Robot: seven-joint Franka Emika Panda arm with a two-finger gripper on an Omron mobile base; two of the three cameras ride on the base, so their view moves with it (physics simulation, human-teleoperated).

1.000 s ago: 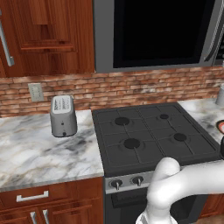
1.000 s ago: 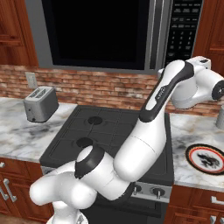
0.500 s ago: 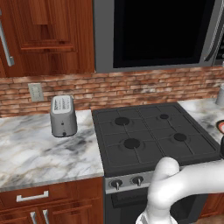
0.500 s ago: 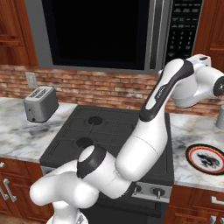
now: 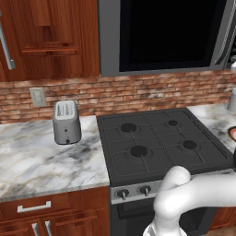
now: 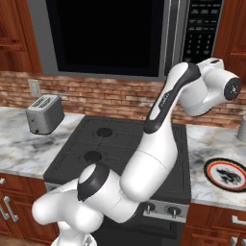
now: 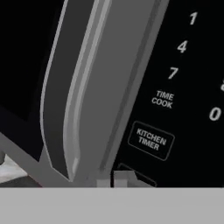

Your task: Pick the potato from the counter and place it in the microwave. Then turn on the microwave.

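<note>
- the microwave is hanging above the stovetop, door closed.
- the fingers are sitting pinched together, holding nothing, right at its keypad, beside the handle.
- the counter is carrying a toaster.

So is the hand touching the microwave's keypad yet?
Cannot tell. The hand view looks closely at the keypad beside the handle, but no contact or gap shows; the right base view hides the fingertips behind the wrist.

Super close up on the dark-grey microwave with the black glass door. Its long curved silver handle runs down the middle, and the black keypad panel beside it reads 1, 4, 7, 0, TIME COOK, KITCHEN TIMER.
</note>
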